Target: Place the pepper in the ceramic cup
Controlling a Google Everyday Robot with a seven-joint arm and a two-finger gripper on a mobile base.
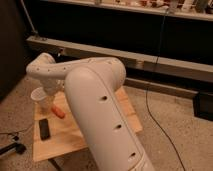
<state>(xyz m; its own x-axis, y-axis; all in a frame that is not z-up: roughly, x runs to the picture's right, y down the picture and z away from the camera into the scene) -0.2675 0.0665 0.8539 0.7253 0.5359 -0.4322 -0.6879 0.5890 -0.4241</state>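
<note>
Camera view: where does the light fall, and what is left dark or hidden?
Camera view: light from above brightens the white arm and the wooden table, while the wall behind stays dark. The gripper is low over the table between the ceramic cup and the pepper, and is mostly hidden behind the arm.

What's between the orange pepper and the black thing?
Just bare wooden table between the small orange-red pepper and flat black rectangular device, in the camera view. The gripper hangs beside the white ceramic cup.
</note>
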